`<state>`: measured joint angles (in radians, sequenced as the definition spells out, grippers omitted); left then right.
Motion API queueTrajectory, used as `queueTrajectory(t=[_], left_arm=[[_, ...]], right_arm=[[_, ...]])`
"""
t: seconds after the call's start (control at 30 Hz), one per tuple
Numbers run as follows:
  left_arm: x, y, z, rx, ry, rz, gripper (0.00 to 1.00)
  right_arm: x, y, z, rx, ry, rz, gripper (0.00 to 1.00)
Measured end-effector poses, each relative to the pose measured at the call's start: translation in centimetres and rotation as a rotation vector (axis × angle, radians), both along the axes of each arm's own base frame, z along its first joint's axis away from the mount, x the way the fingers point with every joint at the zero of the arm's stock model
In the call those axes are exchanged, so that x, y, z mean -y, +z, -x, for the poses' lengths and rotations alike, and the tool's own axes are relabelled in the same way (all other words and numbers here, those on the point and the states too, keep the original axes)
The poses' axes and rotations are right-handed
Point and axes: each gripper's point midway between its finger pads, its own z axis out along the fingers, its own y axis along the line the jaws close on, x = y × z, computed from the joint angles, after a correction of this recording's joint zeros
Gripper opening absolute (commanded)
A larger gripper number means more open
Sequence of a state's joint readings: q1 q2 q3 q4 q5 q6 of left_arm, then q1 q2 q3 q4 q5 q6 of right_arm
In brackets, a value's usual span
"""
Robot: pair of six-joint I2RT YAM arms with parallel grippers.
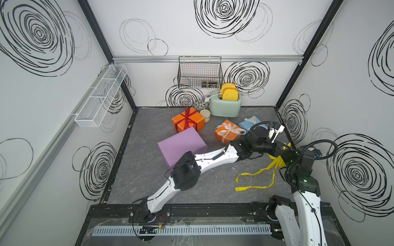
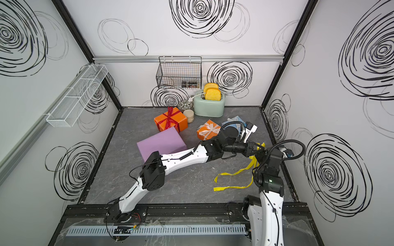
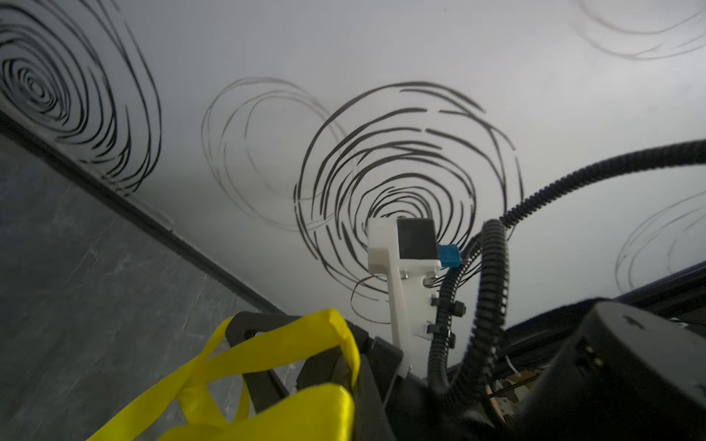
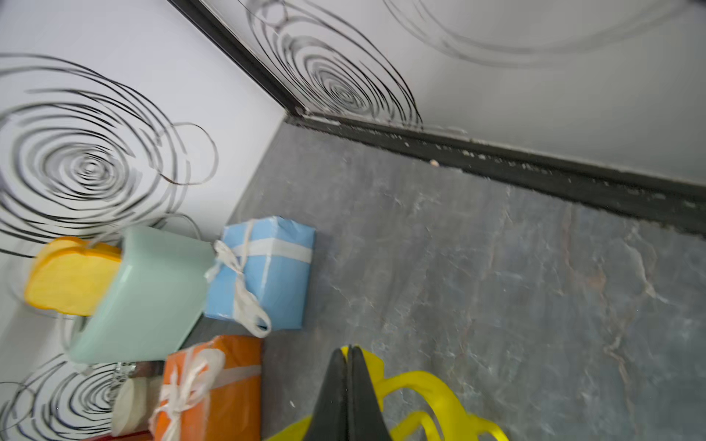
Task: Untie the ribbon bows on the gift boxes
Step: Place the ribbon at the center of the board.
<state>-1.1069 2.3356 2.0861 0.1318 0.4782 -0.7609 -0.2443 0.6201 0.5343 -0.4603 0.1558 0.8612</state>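
Yellow ribbon (image 1: 251,188) in the closed left end effector (image 1: 282,149) and closed right end effector (image 4: 349,355)

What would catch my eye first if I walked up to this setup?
Likely the bright yellow ribbon, trailing loose over the grey table at its right side, where the left arm and right arm meet, the right one's jaws shut on it. Then, mid-table, the bare lilac box and behind it the orange box with a dark red bow. At the back wall stands a mint-green toaster with yellow toast.
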Motion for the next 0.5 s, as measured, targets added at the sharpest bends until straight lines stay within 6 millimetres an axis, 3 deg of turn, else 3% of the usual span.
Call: queueTrajectory(t=[0.07, 0.2, 0.23, 0.27, 0.3, 0.4, 0.5], left_arm=[[-0.7, -3.7, 0.0, -0.054, 0.008, -0.090, 0.02], [-2.5, -10.2, 0.4, -0.151, 0.028, -0.252, 0.20], [-2.9, -11.5, 0.6, -0.171, 0.031, -0.286, 0.28], [-3.4, -12.8, 1.0, -0.187, 0.030, -0.327, 0.39], [-3.9, -13.9, 1.4, -0.197, 0.032, -0.370, 0.49], [-4.5, -15.7, 2.9, -0.191, 0.022, -0.451, 0.68], [-4.7, -16.4, 4.1, -0.158, 0.018, -0.498, 0.94]], right_arm=[[-0.3, -3.3, 0.5, -0.092, -0.002, -0.039, 0.03], [-0.9, -8.6, 1.9, -0.258, -0.008, -0.106, 0.06], [-0.9, -9.1, 2.2, -0.276, -0.012, -0.112, 0.17], [-0.9, -9.4, 2.3, -0.285, -0.016, -0.118, 0.49], [-0.9, -9.5, 2.2, -0.285, -0.020, -0.119, 0.72], [-0.7, -9.2, 2.0, -0.269, -0.028, -0.114, 1.00], [-0.5, -9.1, 1.8, -0.264, -0.034, -0.108, 0.98]])
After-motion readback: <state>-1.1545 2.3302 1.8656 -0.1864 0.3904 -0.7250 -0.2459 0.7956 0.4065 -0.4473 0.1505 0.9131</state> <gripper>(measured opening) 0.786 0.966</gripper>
